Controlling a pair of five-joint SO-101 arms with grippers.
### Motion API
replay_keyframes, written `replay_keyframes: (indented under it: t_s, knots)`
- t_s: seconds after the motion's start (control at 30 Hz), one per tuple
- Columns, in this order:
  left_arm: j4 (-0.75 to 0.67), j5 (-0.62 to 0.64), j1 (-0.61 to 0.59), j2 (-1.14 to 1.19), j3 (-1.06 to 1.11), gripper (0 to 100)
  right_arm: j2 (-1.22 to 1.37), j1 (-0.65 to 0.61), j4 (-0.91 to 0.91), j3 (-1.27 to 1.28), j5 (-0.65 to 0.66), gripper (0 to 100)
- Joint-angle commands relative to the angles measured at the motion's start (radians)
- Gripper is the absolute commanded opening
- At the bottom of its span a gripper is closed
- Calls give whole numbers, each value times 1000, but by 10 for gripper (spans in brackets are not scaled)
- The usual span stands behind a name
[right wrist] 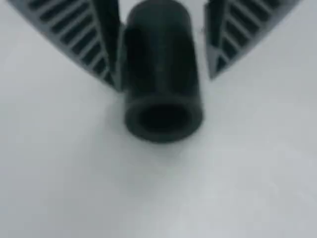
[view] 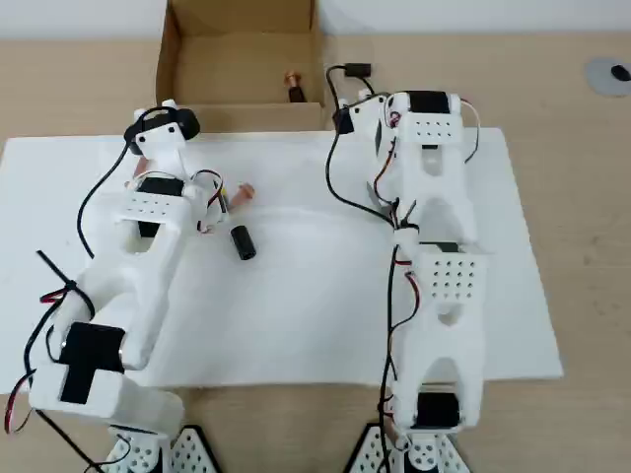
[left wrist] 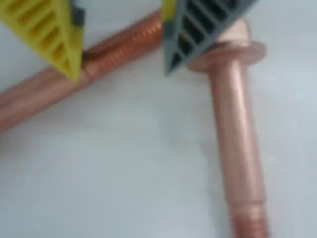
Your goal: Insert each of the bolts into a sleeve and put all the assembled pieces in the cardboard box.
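A light wooden tabletop (view: pixel 582 177) is stretching across the scene. A white sheet (view: pixel 296 325) is lying flat over its middle, leaving bare wood showing along the far edge, down the right side and at the near edge. A grey round disc (view: pixel 606 74) is sitting in the wood near the far right corner. Beyond the far edge a pale strip (view: pixel 473 15) is showing. Soft, even light is casting only faint shadows.

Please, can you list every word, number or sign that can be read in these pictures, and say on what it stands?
There are none to read. The cardboard box, the bolts, the sleeve and the arms show no legible print.
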Motion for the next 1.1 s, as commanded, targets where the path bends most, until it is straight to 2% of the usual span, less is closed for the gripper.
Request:
replay_keyframes:
  t_s: [0.0,0.1,0.53,0.87,1.07]
  knots:
    - [2,-6,9,-15,3,124,5,24,3,-13,8,118]
    - [2,-6,9,-15,3,124,5,24,3,-13,6,5]
    - [-2,-6,9,-35,9,124,-82,25,40,-124,0,12]
    - [-160,-34,20,-255,236,124,-366,22,40,-51,-28,12]
    - [-184,-34,18,-329,296,124,-441,18,40,-12,-28,12]
